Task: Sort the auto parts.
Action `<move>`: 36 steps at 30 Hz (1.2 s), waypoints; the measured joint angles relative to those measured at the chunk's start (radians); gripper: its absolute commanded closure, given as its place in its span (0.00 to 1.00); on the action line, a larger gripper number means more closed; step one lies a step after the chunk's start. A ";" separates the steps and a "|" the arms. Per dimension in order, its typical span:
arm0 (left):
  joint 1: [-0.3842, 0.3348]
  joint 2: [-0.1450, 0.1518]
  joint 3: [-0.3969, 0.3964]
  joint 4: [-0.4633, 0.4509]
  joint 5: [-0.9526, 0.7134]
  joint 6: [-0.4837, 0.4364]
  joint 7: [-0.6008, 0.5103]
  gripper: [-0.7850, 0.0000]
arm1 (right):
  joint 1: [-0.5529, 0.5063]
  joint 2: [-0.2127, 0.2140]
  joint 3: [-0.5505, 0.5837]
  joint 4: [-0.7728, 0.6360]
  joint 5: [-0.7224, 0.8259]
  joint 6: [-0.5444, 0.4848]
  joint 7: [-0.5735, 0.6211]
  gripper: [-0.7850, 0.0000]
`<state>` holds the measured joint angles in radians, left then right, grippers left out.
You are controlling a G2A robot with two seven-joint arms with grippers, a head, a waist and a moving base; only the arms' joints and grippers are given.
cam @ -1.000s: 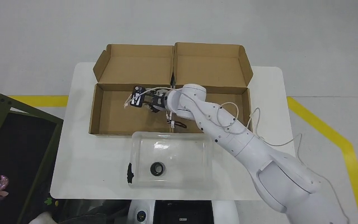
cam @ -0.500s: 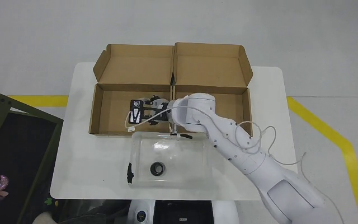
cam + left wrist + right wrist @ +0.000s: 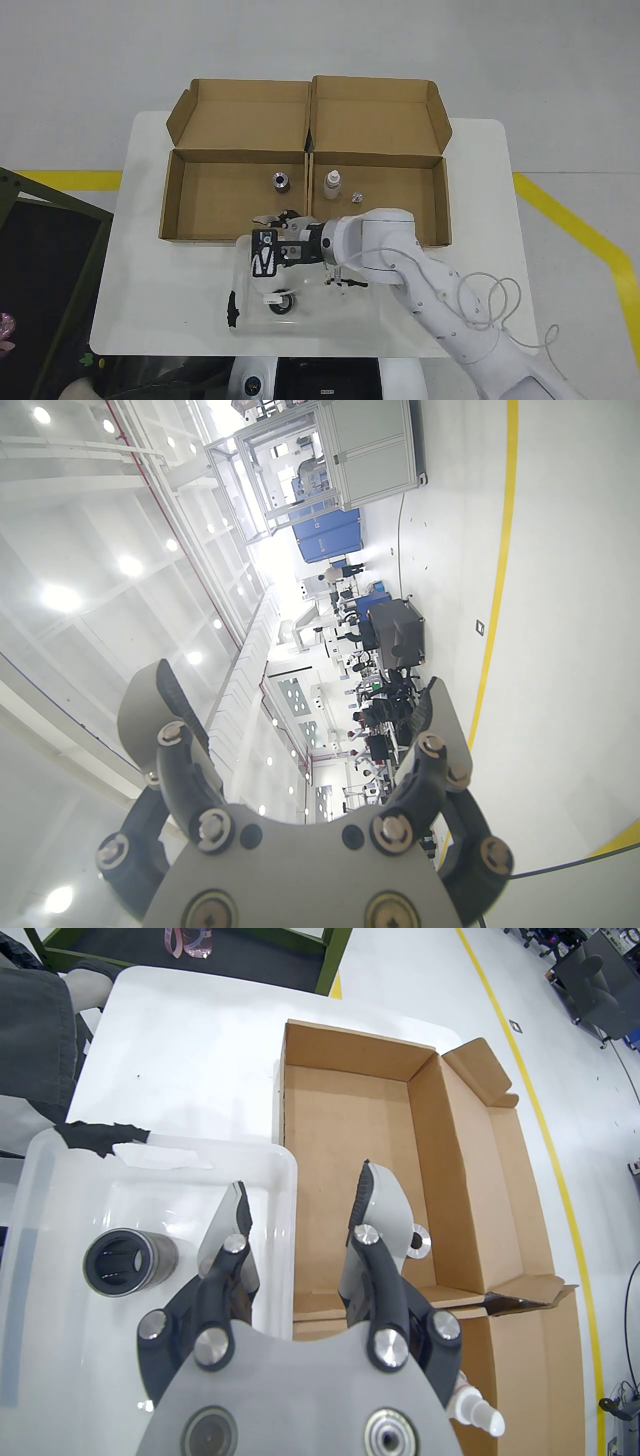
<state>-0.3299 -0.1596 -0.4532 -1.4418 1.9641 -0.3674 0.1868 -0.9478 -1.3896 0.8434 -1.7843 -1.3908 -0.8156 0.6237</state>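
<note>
right gripper (image 3: 303, 1178) spread above bin (image 3: 225, 1151) rim, bearing (image 3: 130, 1260) inside

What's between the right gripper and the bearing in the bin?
Only bare bin floor. In the right wrist view the right gripper hangs open over the bin's rim, and the bearing lies apart from it with nothing between.

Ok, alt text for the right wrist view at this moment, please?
The right gripper, open and empty, hangs over the edge where a clear plastic bin meets an open cardboard box. A metal cylinder lies in the bin; a small silver part sits in the box, partly behind one finger.
</note>
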 measured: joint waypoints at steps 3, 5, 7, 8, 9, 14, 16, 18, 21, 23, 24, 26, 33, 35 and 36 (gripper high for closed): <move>0.000 0.000 0.000 0.000 0.000 0.000 0.000 0.00 | -0.049 0.013 0.011 -0.043 -0.021 -0.022 0.000 0.51; 0.000 0.000 0.000 0.000 0.000 0.000 0.000 0.00 | -0.072 0.021 0.022 -0.066 -0.031 -0.035 -0.003 0.51; 0.000 0.000 0.000 0.000 0.000 0.000 0.000 0.00 | -0.089 0.027 0.030 -0.082 -0.035 -0.048 -0.008 0.51; 0.000 0.000 0.000 0.000 0.000 0.000 0.000 0.00 | -0.101 0.030 0.033 -0.093 -0.038 -0.056 -0.010 0.51; 0.000 0.000 0.000 0.000 0.000 0.000 0.000 0.00 | -0.109 0.033 0.036 -0.100 -0.040 -0.062 -0.012 0.51; 0.000 0.000 0.000 0.000 0.000 0.000 0.000 0.00 | -0.156 0.049 0.049 -0.129 -0.054 -0.089 -0.020 0.50; 0.000 0.000 0.000 0.000 0.000 0.000 0.000 0.00 | -0.172 0.054 0.054 -0.135 -0.058 -0.097 -0.023 0.50; 0.000 0.000 0.000 0.000 0.000 0.000 0.000 0.00 | -0.190 0.060 0.057 -0.142 -0.062 -0.104 -0.027 0.50; 0.000 0.000 0.000 0.000 0.000 0.000 0.000 0.00 | -0.212 0.067 0.057 -0.146 -0.068 -0.114 -0.034 0.46; 0.000 0.000 0.000 0.000 0.000 0.000 0.000 0.00 | -0.224 0.071 0.054 -0.145 -0.072 -0.119 -0.041 0.39; 0.000 0.000 0.000 0.000 0.000 0.000 0.000 0.00 | -0.229 0.072 0.053 -0.144 -0.073 -0.120 -0.044 0.37; 0.000 0.000 0.000 0.000 0.000 0.000 0.000 0.00 | -0.239 0.076 0.049 -0.141 -0.078 -0.121 -0.050 0.38; 0.000 0.000 0.000 0.000 0.000 0.000 0.000 0.00 | -0.263 0.086 0.035 -0.133 -0.101 -0.118 -0.063 0.38; 0.000 0.000 0.000 0.000 0.000 0.000 0.000 0.00 | -0.267 0.088 0.030 -0.126 -0.108 -0.115 -0.068 0.38; 0.000 0.000 0.000 0.000 0.000 0.000 0.000 0.00 | -0.267 0.089 0.028 -0.122 -0.112 -0.113 -0.070 0.37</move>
<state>-0.3299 -0.1596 -0.4532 -1.4418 1.9641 -0.3674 0.1868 -1.2148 -1.3003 0.8710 -1.9061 -1.5024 -0.9289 0.5540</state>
